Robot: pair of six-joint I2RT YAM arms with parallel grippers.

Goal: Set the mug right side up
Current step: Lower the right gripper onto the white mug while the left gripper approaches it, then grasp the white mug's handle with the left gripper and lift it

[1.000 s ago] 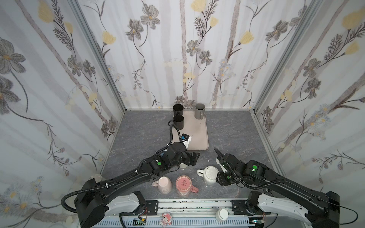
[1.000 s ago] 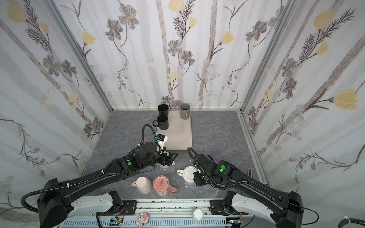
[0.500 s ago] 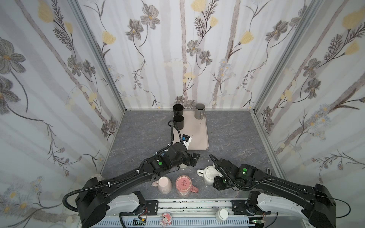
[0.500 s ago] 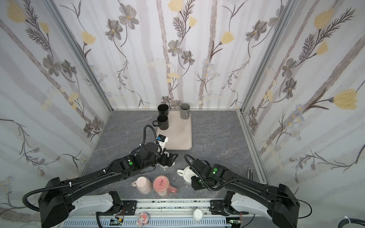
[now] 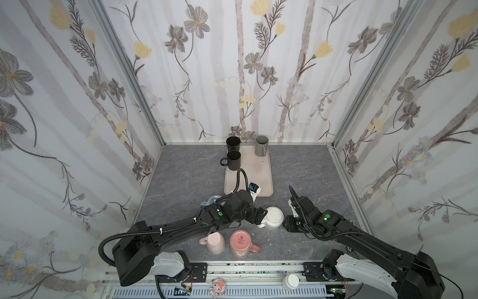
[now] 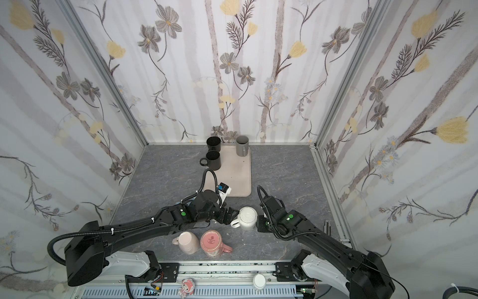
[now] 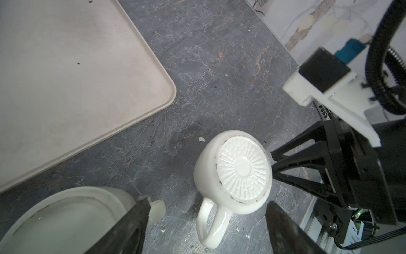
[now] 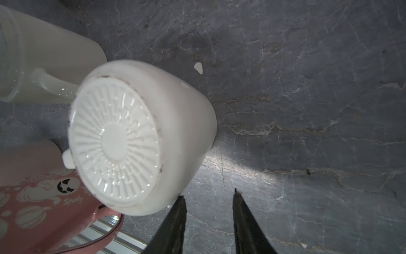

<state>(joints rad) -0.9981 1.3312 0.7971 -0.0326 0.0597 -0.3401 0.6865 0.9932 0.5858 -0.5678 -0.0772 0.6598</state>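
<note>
Left gripper [image 7: 207, 202] spread wide, holding nothing, with the handle of the white mug [image 7: 232, 173] lying loose in the gap between the fingers [image 7: 131, 226] and no contact to be seen. Right gripper [image 8: 208, 195] parted only a little, likewise gripping nothing, with bare grey table [image 8: 307, 110] showing between the tips; set close against the mug's wall on the side away from the handle, touching or just short of it impossible to tell. In both top views, white mug [image 5: 273, 217] [image 6: 247, 217] upside down on the table near the front, ribbed base up, rim on the surface, handle toward the left gripper [image 5: 260, 217], right gripper [image 5: 288, 223] at the opposite flank. Nearer the table's front edge, two more mugs just beside each other: a pale pink mug [image 5: 216, 242], apparently base up, and a deeper pink mug [image 5: 241, 243], base up with a printed mark and handle to the right. Behind the left arm [image 5: 181, 227], a pale bluish mug [image 5: 212, 199], mostly hidden. Farther back, a beige tray [image 5: 258, 178], well apart from the white mug, with a grey mug [image 5: 261, 145] and a rear black mug [image 5: 233, 143] upright at its far end and a front black mug [image 5: 234, 160] upright at its left edge.
</note>
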